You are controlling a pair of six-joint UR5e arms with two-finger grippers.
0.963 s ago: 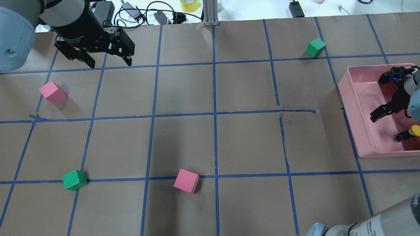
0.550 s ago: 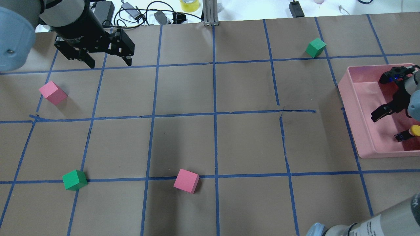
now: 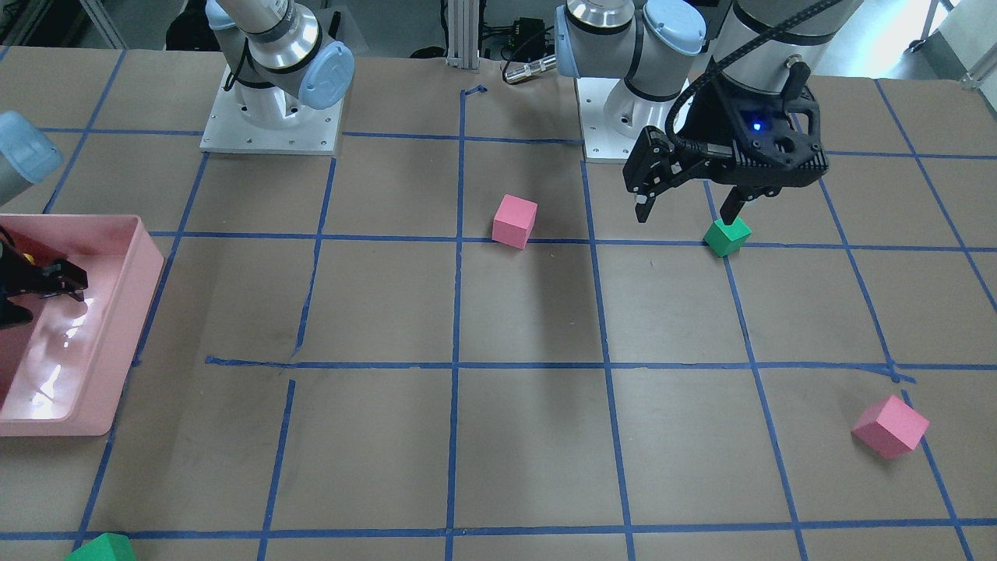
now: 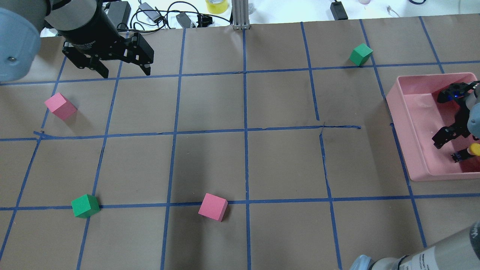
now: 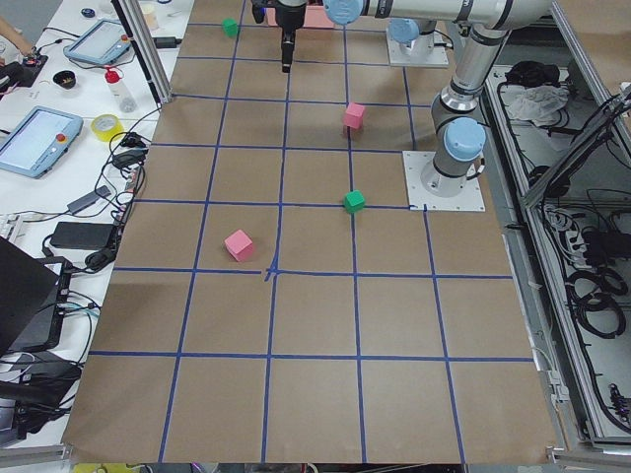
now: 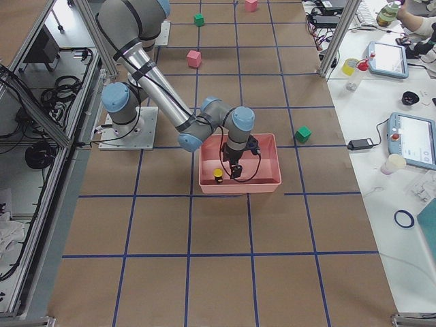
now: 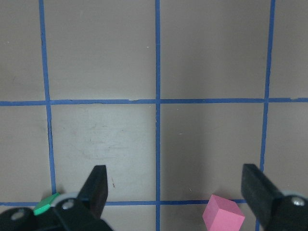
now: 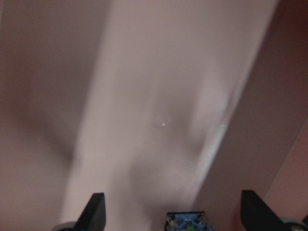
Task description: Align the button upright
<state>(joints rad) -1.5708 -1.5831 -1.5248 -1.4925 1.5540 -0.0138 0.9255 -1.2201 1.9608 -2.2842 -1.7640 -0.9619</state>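
Button (image 4: 466, 153) looks tipped on its side in the bin (image 4: 403, 123), by the bin's robot-side wall, base end turned toward the right gripper (image 8: 173, 194). That gripper is held wide open and empty just beside it. The left gripper (image 4: 124, 72) is parked far from the bin, open too.

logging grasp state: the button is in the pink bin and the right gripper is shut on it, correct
Not quite. The button is in the pink bin, but the right gripper is open, not shut on it; the right wrist view shows its fingers spread wide.
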